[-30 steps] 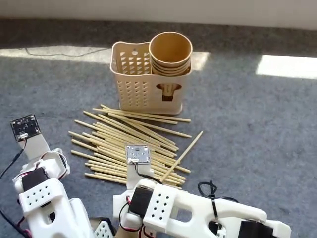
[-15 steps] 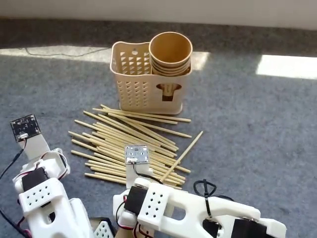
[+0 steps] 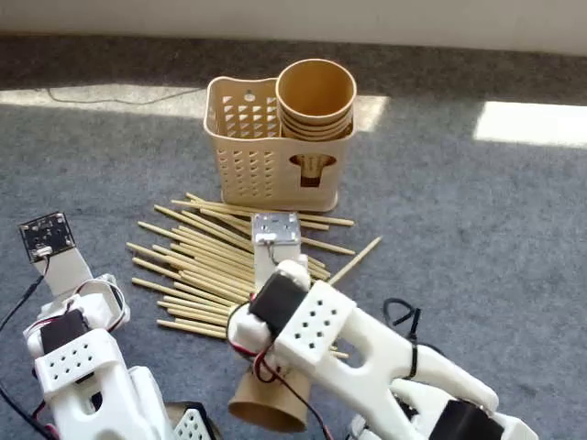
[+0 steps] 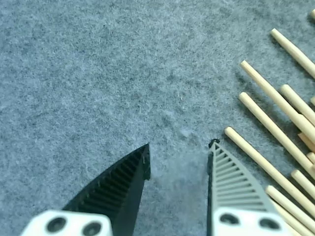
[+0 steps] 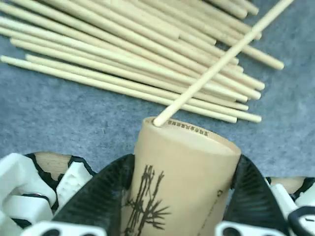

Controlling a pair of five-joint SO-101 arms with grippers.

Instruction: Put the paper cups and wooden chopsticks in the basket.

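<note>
A bamboo-printed paper cup (image 5: 187,147) is clamped across its body by the closed jaws of the right gripper (image 5: 183,169). It is held above the near ends of the loose wooden chopsticks (image 3: 220,266), probably for carrying to the stacked cups (image 3: 315,92) in the basket (image 3: 240,147) beyond. The left gripper (image 4: 180,146) hangs partly open and empty over grey carpet (image 4: 98,73), beside chopstick ends.

- One basket (image 3: 248,156), at twelve o'clock.
- One stack of paper cups (image 3: 315,96) nested inside it; about four rims show, and the exact number is unclear.
- One single paper cup (image 3: 271,403), at six o'clock.
- Chopsticks (image 3: 211,252): well over twenty, too overlapped to count exactly.
- Two arms: left arm (image 3: 78,367), right arm (image 3: 367,357).
</note>
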